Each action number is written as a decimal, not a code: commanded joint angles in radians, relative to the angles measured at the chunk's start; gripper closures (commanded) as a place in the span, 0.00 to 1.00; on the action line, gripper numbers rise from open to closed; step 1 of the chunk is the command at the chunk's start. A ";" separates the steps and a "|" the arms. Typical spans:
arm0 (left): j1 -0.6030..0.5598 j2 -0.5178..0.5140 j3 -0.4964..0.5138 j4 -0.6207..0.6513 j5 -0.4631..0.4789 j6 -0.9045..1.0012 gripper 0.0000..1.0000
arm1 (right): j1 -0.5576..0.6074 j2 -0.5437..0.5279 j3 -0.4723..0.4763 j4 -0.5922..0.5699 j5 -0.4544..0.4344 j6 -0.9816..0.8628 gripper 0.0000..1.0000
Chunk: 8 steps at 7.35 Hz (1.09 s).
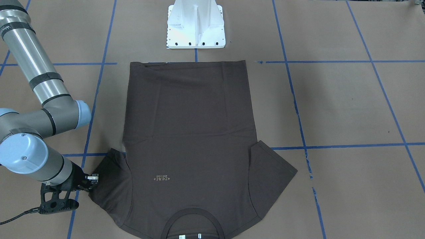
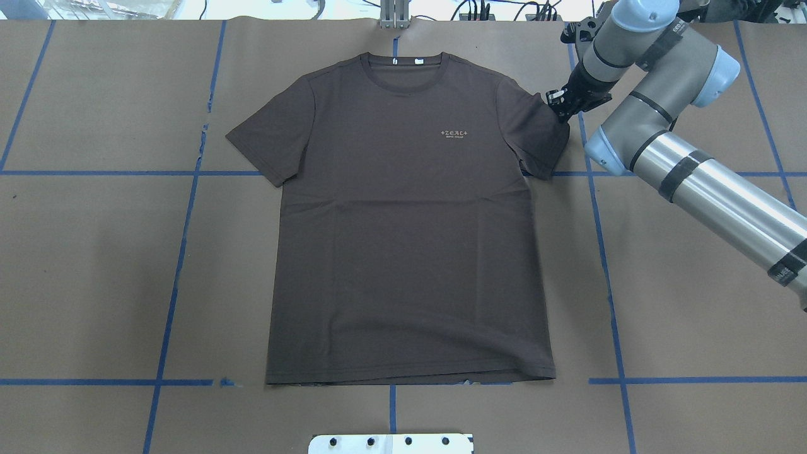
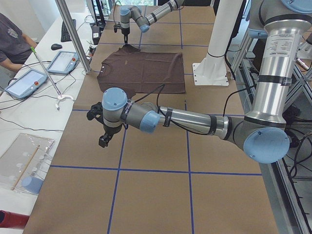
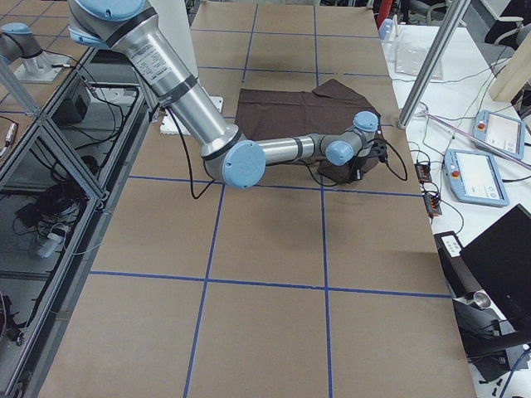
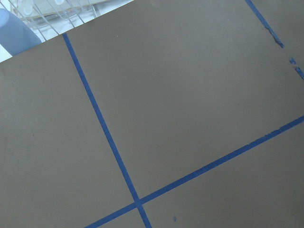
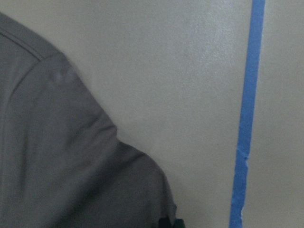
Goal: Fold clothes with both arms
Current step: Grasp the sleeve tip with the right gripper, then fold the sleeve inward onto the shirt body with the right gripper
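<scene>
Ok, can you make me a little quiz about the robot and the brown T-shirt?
1. True or false: the T-shirt is already folded in half.
2. Which part of the shirt is the right gripper at? A. collar B. sleeve C. bottom hem
3. Fill in: the tape lines on the table are ____ in colour.

Key: 1 false, it lies flat and spread out; 2 B; 3 blue.

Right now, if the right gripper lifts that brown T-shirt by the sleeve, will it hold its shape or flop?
Probably floppy: the T-shirt lies flat with soft wrinkles, so it would likely drape from the right gripper. It looks thin and light, so one sleeve lifted may drag the rest across the paper.
</scene>
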 commanded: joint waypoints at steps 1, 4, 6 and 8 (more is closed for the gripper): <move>0.000 0.000 0.001 0.000 0.001 0.001 0.00 | -0.001 0.092 0.065 -0.085 0.027 0.042 1.00; 0.000 0.000 0.002 0.000 0.001 0.001 0.00 | -0.085 0.161 0.065 -0.093 -0.023 0.146 1.00; -0.002 0.000 0.001 0.000 0.001 0.001 0.00 | -0.158 0.203 0.018 -0.090 -0.179 0.192 1.00; 0.000 0.000 -0.011 0.000 0.001 -0.003 0.00 | -0.212 0.226 -0.036 -0.081 -0.309 0.197 0.01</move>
